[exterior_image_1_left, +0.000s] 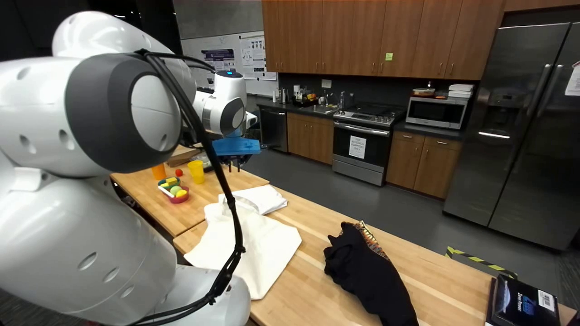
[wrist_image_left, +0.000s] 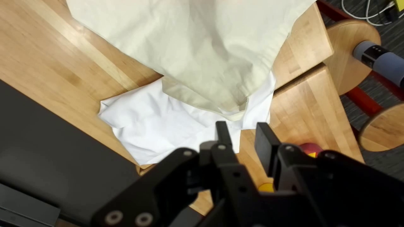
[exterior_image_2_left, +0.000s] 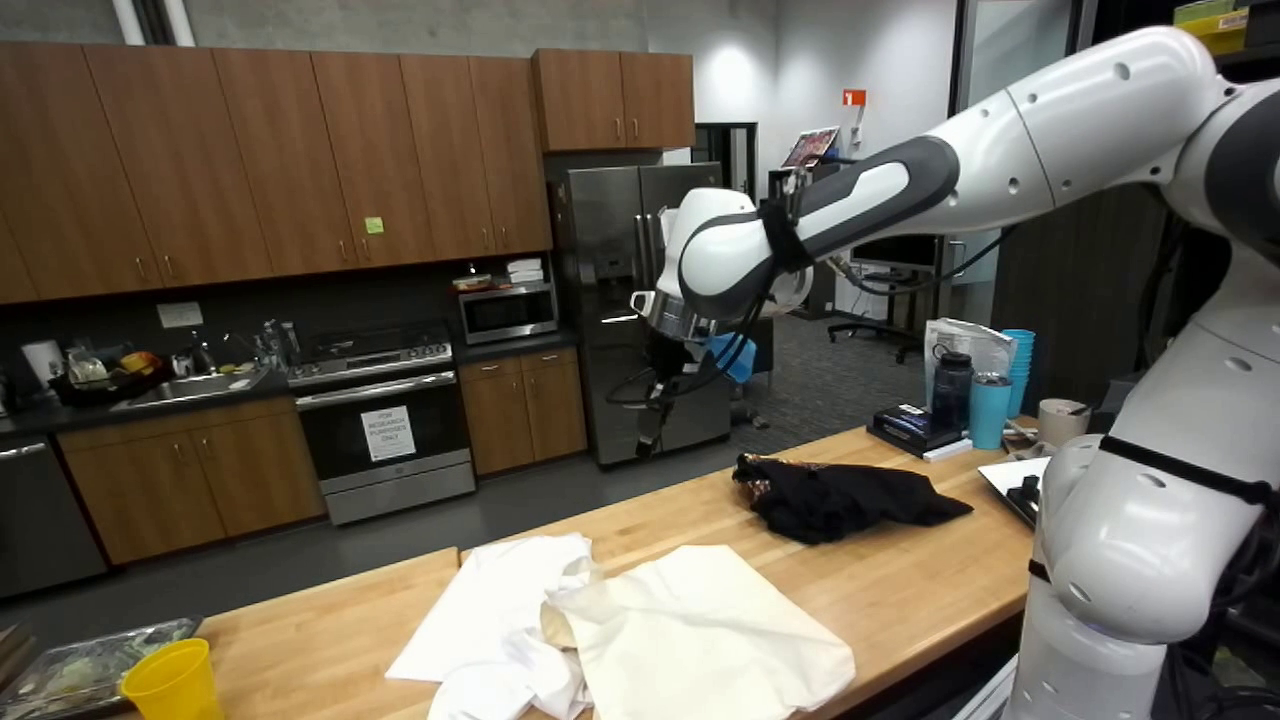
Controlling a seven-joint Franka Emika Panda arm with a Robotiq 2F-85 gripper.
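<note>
In an exterior view, the black two-fingered gripper hangs well above the light wooden table, its fingers pointing down and slightly parted. A flat cream cloth bag lies on the table, with a rumpled white cloth against its far end. Farther off stand a yellow plastic cup and an orange cup, near a red bowl of rounded yellow and green pieces and a small red ball. In an exterior view, the white robot arm reaches in from the right edge; the bag and the white cloth lie side by side in the foreground, touching. Heaped black fabric with orange-patterned material at one end lies nearer the arm's base, and past it are a flat black box, a dark bottle and a light-blue tumbler. In the wrist view, the gripper stands part-way open, a clear gap between its fingers and nothing gripped; the fingertips show against the white cloth's edge, just past the bag's mouth. The bag overlaps the white cloth, and round wooden stools stand beside the table.
</note>
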